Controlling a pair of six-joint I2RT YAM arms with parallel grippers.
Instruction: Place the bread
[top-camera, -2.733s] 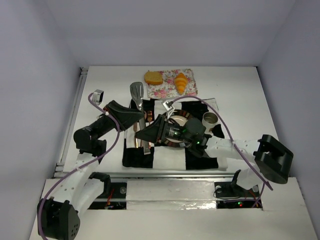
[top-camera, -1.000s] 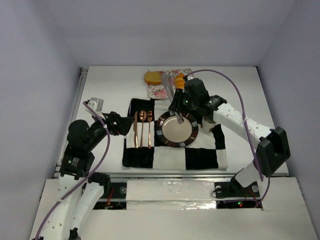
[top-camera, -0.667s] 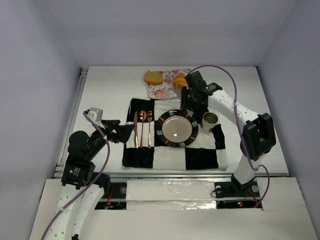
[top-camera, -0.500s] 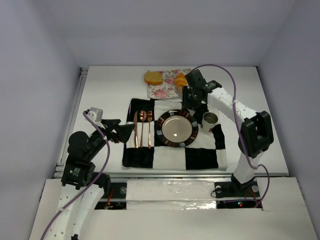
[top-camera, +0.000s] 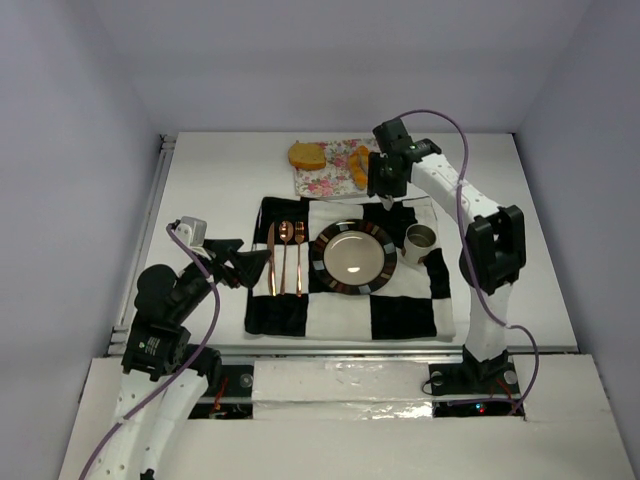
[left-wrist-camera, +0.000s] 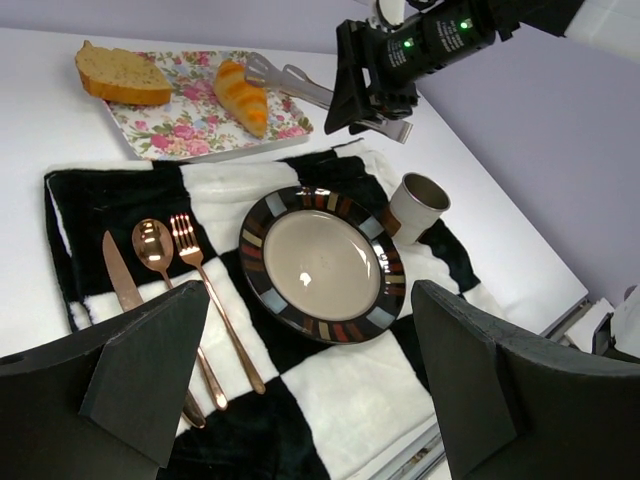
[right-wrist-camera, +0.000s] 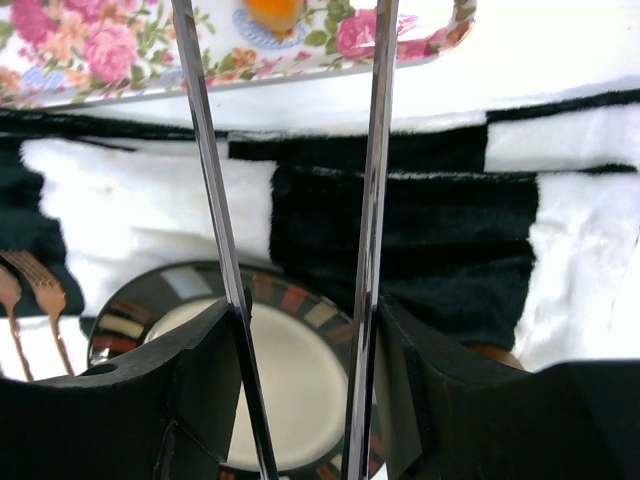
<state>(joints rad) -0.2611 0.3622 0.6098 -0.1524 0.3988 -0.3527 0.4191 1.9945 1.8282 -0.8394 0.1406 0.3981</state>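
A slice of bread (top-camera: 307, 155) lies at the left end of a floral tray (top-camera: 320, 183), beside an orange croissant (top-camera: 358, 165). My right gripper (top-camera: 378, 180) hovers just right of the tray, shut on metal tongs (right-wrist-camera: 375, 150). The tongs' two arms stand apart, with their tips reaching over the croissant (right-wrist-camera: 272, 12). In the left wrist view the bread (left-wrist-camera: 122, 78) and tongs (left-wrist-camera: 290, 80) show clearly. My left gripper (top-camera: 245, 268) hangs open and empty at the left of the checked cloth, away from the bread.
A black-and-white checked cloth (top-camera: 400, 310) carries a dark-rimmed plate (top-camera: 322, 255), copper cutlery (top-camera: 285, 258) to its left and a cup (top-camera: 418, 240) to its right. The floral tray sits just behind the cloth. White walls close in the table.
My right arm has carried the tongs from over the cutlery back to the tray's right end, and the tongs' arms have spread. The left arm has pulled back and then held still.
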